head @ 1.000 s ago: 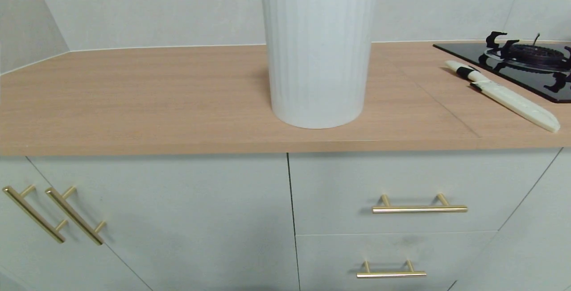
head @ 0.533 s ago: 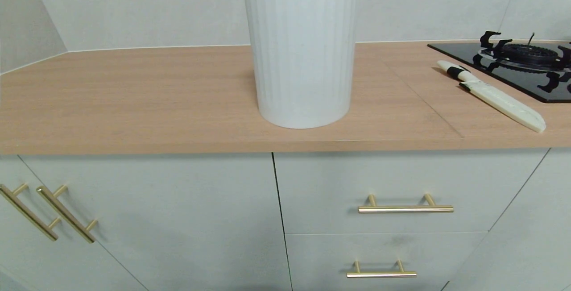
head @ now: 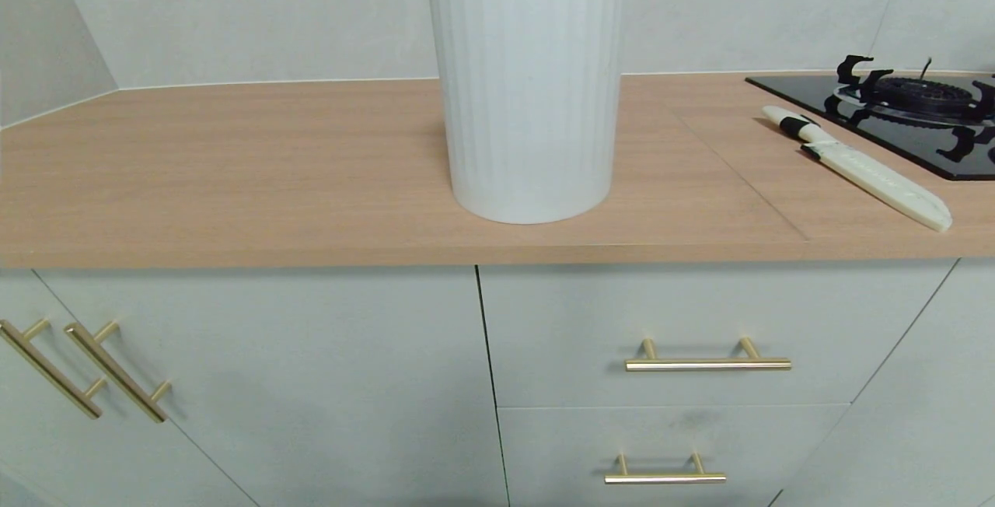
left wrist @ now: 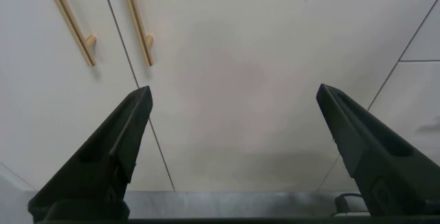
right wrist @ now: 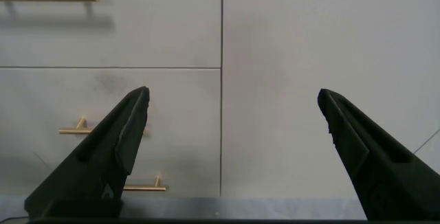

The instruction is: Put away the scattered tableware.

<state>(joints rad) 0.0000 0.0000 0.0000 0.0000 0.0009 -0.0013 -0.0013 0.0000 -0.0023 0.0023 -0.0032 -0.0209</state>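
Two grippers hang low before the pale cabinet fronts point(head: 311, 375). The left gripper point(left wrist: 232, 90) has its fingers point(left wrist: 103, 162) spread wide and holds nothing, facing two brass handles point(left wrist: 136, 18); the right gripper point(right wrist: 232, 92) is equally wide and empty, facing the drawers point(right wrist: 158, 38). Above, on the wooden counter point(head: 233, 165), a tall white ribbed container point(head: 528, 103) stands near the front edge. Farther right lies the knife point(head: 855, 168) — cream blade, black-banded handle — just beside the black gas hob point(head: 909, 134) at the far right.

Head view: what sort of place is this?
Probably a kitchen: a wood countertop over white drawers with brass handles, a gas hob at its right end, and a knife lying beside the hob.
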